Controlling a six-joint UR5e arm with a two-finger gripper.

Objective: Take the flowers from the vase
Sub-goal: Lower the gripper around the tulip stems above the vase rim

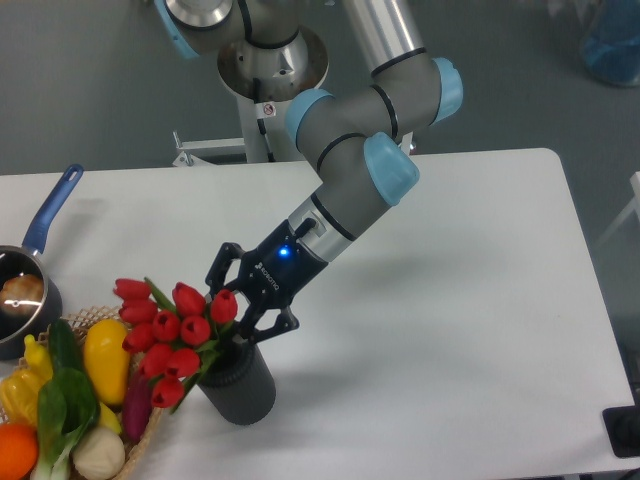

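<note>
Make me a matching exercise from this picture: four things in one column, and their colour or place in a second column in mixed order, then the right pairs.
Things:
1. flowers
2. vase
3. saucepan
4. basket

Descriptions:
A. dark grey, standing near the table's front edge
B. red buds leaning left over the vegetables
C. blue handle, at the table's left edge
D. wicker, in the front left corner, holding vegetables

Pairs: 1-B, 2-A, 3-C, 4-D
</note>
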